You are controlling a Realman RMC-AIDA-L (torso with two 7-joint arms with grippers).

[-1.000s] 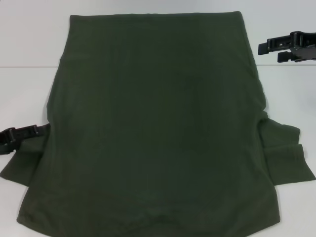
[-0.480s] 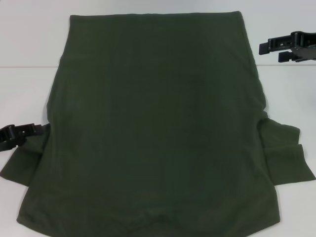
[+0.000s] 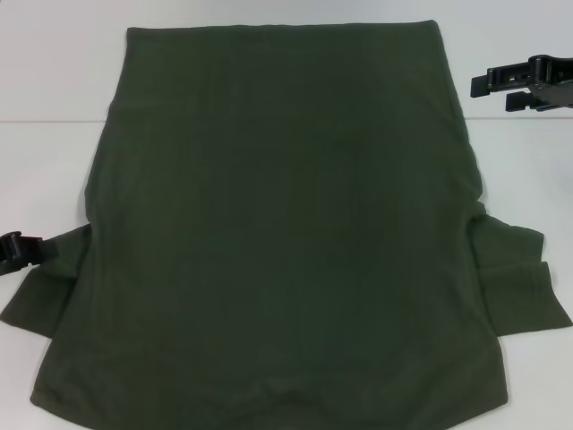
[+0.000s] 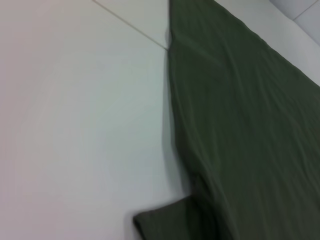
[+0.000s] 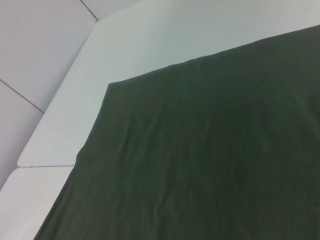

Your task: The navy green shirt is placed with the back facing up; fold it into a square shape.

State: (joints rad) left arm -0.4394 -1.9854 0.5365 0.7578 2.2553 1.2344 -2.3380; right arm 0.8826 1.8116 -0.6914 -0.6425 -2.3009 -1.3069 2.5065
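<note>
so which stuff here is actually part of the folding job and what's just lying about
Part of the job:
- dark green shirt, spread flat, both sleeves out
- left pincer, by the shirt's left sleeve
- right pincer, beside the shirt's far right corner, off the cloth

Just there:
- white table, only the surface under the shirt
- nothing else lying about

Left gripper (image 3: pixel 27 251): black, matte; blocky linked segments ending in a squared tip; only a short stub shows at the head view's edge.
Right gripper (image 3: pixel 483 88): black, matte; two slim flat fingers (image 3: pixel 498 77), notched along their edges, joined to a bulkier rounded knuckle with a lighter glint on top.
</note>
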